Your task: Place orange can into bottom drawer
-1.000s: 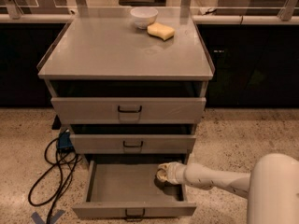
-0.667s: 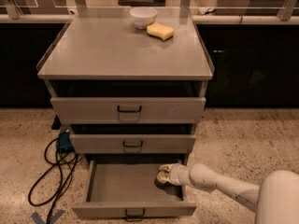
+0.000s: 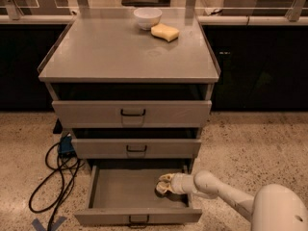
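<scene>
The bottom drawer (image 3: 122,192) of the grey cabinet is pulled open, a wide shallow tray with a dark handle at its front. My gripper (image 3: 164,184) reaches in from the right on a white arm and sits low over the drawer's right half, near its floor. A small tan-orange lump shows at the gripper's tip. I cannot tell it apart as the orange can, which is otherwise out of sight.
The two upper drawers (image 3: 132,113) are slightly open. A white bowl (image 3: 147,17) and a yellow sponge (image 3: 165,32) sit at the back of the cabinet top (image 3: 110,52). Black cables (image 3: 55,177) and a blue plug lie on the floor to the left.
The gripper has shifted a little to the left and lower inside the bottom drawer. The arm's near link has moved down.
</scene>
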### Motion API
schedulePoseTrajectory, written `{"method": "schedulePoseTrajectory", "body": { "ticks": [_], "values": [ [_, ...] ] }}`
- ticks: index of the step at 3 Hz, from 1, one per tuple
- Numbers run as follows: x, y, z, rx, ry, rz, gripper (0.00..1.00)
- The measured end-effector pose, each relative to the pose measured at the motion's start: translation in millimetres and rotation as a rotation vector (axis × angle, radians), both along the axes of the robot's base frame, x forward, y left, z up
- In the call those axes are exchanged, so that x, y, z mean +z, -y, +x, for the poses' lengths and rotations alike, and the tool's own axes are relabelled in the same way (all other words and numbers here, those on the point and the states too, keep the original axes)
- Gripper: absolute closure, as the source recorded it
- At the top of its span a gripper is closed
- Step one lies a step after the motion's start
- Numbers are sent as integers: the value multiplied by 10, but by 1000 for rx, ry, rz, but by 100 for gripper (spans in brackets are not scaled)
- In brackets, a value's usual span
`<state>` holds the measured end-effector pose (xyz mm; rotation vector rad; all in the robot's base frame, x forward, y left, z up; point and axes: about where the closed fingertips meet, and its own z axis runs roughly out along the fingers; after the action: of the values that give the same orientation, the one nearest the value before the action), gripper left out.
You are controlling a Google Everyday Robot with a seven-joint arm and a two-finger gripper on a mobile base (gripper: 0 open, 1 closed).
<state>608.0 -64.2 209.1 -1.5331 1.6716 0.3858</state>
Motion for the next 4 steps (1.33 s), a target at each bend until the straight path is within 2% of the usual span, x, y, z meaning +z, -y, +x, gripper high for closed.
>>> {"method": "schedulePoseTrajectory", "body": {
  "ticks": [1, 4],
  "values": [
    [-1, -1, -1, 0, 0, 0, 81],
    [-1, -3, -2, 0, 0, 0, 11]
  ]
}}
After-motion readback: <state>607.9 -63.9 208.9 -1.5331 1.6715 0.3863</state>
